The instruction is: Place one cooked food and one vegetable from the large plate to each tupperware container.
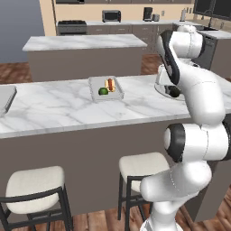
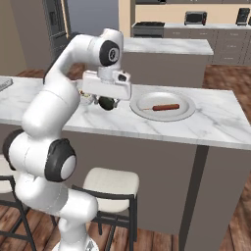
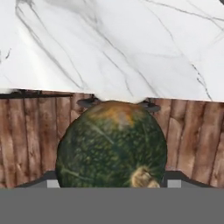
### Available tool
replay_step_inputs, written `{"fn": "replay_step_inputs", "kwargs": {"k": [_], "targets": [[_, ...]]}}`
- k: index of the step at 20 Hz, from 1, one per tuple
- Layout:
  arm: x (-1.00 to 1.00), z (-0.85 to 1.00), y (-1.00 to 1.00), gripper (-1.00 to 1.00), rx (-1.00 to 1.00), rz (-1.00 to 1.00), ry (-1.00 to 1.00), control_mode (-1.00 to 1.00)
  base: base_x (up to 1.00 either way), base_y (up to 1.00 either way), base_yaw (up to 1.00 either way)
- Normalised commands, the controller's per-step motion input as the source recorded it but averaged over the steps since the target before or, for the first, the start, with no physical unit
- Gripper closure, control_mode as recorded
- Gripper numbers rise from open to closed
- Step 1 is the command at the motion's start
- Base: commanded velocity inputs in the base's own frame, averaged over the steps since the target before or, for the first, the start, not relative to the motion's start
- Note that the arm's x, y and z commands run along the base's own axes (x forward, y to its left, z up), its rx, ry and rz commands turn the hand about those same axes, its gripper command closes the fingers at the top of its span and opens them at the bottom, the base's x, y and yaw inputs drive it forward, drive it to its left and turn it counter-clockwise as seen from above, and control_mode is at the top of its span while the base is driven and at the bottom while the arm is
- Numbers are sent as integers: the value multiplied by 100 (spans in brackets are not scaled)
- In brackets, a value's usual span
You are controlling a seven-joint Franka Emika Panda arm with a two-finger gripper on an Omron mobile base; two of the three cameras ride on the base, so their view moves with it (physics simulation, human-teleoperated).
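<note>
Your end effector (image 2: 107, 104) was closed on a dark green squash (image 3: 112, 144), its jaws spread wide around the round body. In the right base view it hung just above the marble counter (image 2: 215, 122), beside the large plate (image 2: 142, 109) on the arm's side. A sausage (image 2: 165, 107) lay alone on that plate. In the left base view, one tupperware container (image 1: 95, 88) sat well apart along the counter, already holding a hot dog (image 1: 109, 84) and a green vegetable (image 1: 103, 91).

Judging by looks, the squash was hard-skinned, stiff and fairly heavy for its size, with a smooth curved rind that could roll or slip between flat pads. You would do best to grip it across the widest part.

The fingertips were barely visible beside the squash in the hand view. At the far left edge of the left base view, a pale corner (image 1: 4, 100) was cut off; it may have been the second container.
</note>
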Motion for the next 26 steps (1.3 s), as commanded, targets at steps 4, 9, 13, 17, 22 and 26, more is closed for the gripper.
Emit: {"fn": "replay_step_inputs", "kwargs": {"k": [4,9,13,17,22,26], "targets": [[-33,1,33,100,0,-10,-23,-100,0,0,0],[-15,1,35,100,-1,-6,-23,-100,0,0,0],[-10,7,25,100,0,-1,-38,-100,0,0,0],[0,0,5,100,0,-3,-10,-100,0,0,0],[0,-3,-3,100,0,-1,1,-100,0,0,0],[0,0,0,100,0,0,0,-100,0,0,0]]}}
